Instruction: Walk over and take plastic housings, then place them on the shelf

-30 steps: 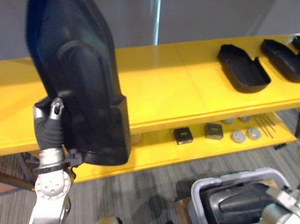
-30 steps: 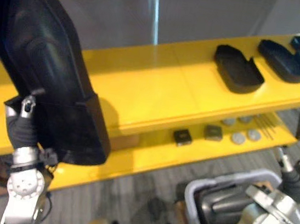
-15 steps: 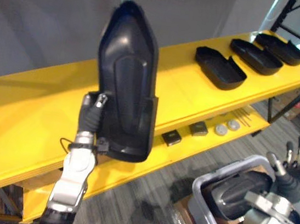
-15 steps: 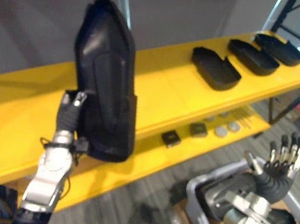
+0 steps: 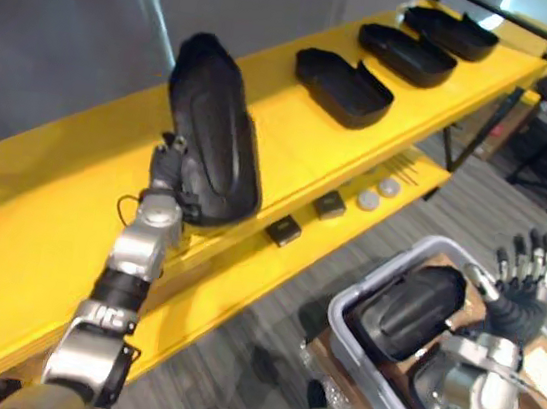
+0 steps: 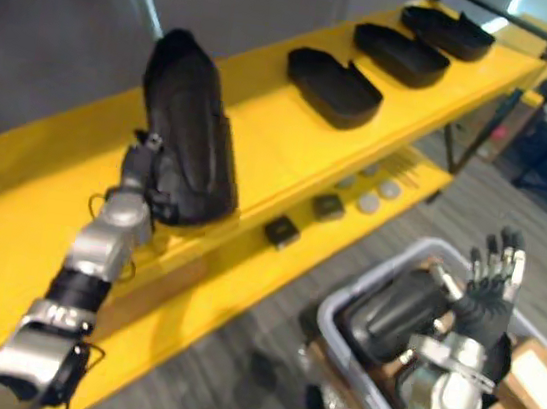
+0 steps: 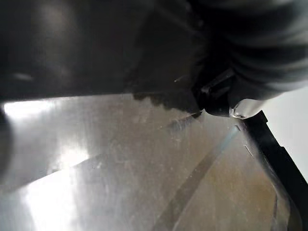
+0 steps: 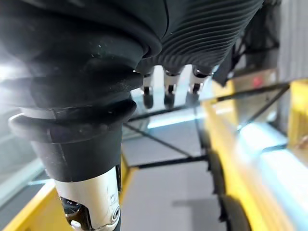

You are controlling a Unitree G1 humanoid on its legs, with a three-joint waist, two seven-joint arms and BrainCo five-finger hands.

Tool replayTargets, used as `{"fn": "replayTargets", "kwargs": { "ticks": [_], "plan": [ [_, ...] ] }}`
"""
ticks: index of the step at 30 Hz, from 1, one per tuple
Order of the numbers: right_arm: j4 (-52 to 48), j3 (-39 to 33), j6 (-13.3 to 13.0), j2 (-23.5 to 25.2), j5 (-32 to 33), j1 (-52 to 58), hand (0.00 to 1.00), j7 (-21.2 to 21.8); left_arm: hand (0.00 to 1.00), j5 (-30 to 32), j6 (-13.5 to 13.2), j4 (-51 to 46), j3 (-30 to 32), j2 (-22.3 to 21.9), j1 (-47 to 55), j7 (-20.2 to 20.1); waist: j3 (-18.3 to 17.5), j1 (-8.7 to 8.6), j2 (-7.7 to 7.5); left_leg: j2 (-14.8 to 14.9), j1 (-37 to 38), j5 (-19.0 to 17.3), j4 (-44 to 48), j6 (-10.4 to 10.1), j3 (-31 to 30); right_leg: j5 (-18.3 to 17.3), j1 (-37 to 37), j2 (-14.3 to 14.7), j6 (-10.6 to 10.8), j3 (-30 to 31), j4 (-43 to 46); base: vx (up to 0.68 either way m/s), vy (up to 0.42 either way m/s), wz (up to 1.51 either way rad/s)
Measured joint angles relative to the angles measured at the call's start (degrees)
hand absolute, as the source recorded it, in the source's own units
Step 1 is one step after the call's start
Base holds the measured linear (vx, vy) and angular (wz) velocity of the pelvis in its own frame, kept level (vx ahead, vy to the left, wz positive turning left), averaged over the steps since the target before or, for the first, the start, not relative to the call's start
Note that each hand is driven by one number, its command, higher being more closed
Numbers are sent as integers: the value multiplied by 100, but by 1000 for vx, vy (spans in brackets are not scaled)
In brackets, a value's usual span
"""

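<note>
1. Plastic housing stands tilted on the yellow shelf, with the left hand clamped on its lower edge (not yet released).
2. Three other housings already lie there.
3. More wait in the grey bin; the right hand is spread and empty.

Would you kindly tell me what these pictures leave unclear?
Eye views: small parts on the lower shelf are too small to identify.
Eye views: the held housing in the left hand hides whether it touches the top shelf.
Eye views: the right hand and arm hide part of the bin.
</note>
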Motion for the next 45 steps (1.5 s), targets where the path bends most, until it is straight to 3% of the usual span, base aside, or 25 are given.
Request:
{"fn": "replayTargets", "kwargs": {
  "ticks": [6,10,15,25,26,37,45],
  "plan": [
    [249,558,-1,26,74,318,0,-182,100,-85,372,647,390,11,-204,575,359,-131,-43,23,22,25,-44,-28,64,-19,-62,32,-22,94,30,6,1,-6],
    [383,828,-6,90,123,522,0,-438,100,20,727,726,615,394,-351,917,453,-145,-143,127,-64,23,45,-36,78,-49,-190,125,-69,111,152,-8,-34,-4],
    [385,878,-52,110,130,581,0,-641,100,208,948,729,885,633,-438,1032,693,-95,-158,193,-96,15,115,-57,55,-74,-223,184,-105,100,234,-4,-6,0],
    [408,1246,-173,86,257,752,0,-756,100,457,1259,813,997,845,-551,1038,744,-21,-106,238,-288,14,236,-60,24,-83,-400,205,-108,86,343,0,0,0],
    [408,1253,-173,84,279,762,0,-755,0,458,1281,812,996,845,-552,1029,746,-18,-103,238,-290,14,238,-60,22,-83,-401,204,-107,85,345,0,0,0],
    [416,1355,-173,54,463,813,0,-763,0,345,1253,932,970,902,-750,908,758,-13,-82,253,-330,13,263,-61,37,-83,-446,211,-108,91,366,0,0,0],
    [416,1356,-188,52,463,903,0,-748,0,-726,365,937,862,912,-788,1250,811,-21,-118,293,-380,-3,357,-61,43,-83,-494,231,-108,100,418,0,0,0]
  ]
}}
